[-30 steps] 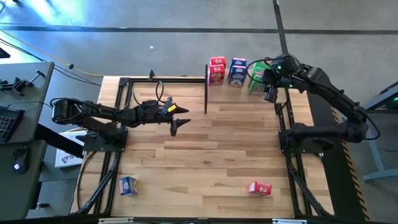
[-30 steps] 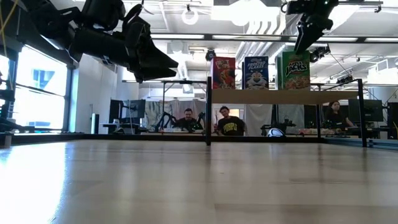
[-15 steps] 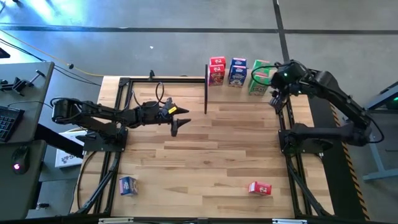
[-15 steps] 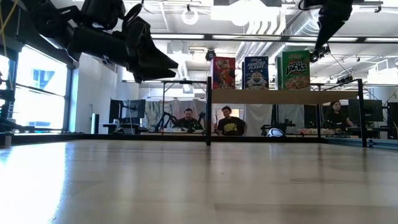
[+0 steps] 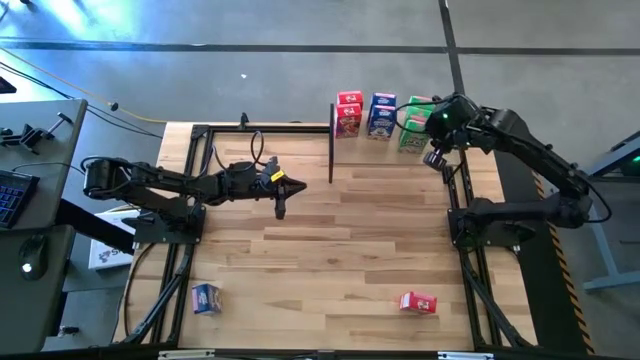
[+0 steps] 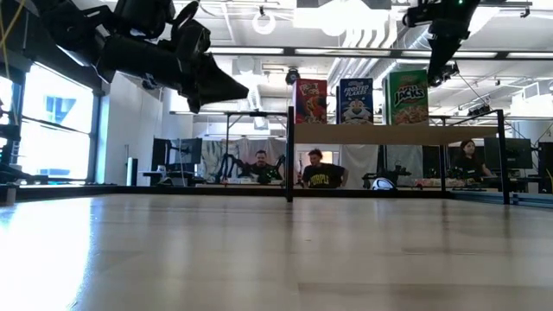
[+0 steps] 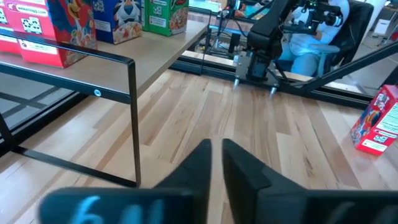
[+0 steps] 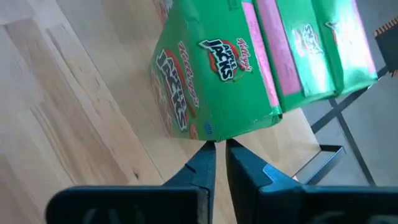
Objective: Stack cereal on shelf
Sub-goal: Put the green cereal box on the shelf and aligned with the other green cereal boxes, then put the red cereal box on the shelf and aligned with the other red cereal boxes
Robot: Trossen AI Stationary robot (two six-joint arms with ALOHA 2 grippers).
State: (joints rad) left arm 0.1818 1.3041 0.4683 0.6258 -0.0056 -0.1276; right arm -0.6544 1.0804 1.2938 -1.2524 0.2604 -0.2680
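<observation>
- The right gripper (image 5: 434,158), fingers nearly closed and empty, hovers upper right beside the green cereal boxes (image 5: 413,124).
- Red (image 5: 348,113), blue (image 5: 381,115) and green boxes stand on the shelf (image 6: 380,134).
- The left gripper (image 5: 281,207) seems closed, centre-left.

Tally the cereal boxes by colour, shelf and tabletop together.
Red boxes: 3, two on the shelf, one loose on the tabletop
Blue boxes: 3, two on the shelf, one loose on the tabletop
Green boxes: 2, both on the shelf, packed close together
Total: 8
</observation>
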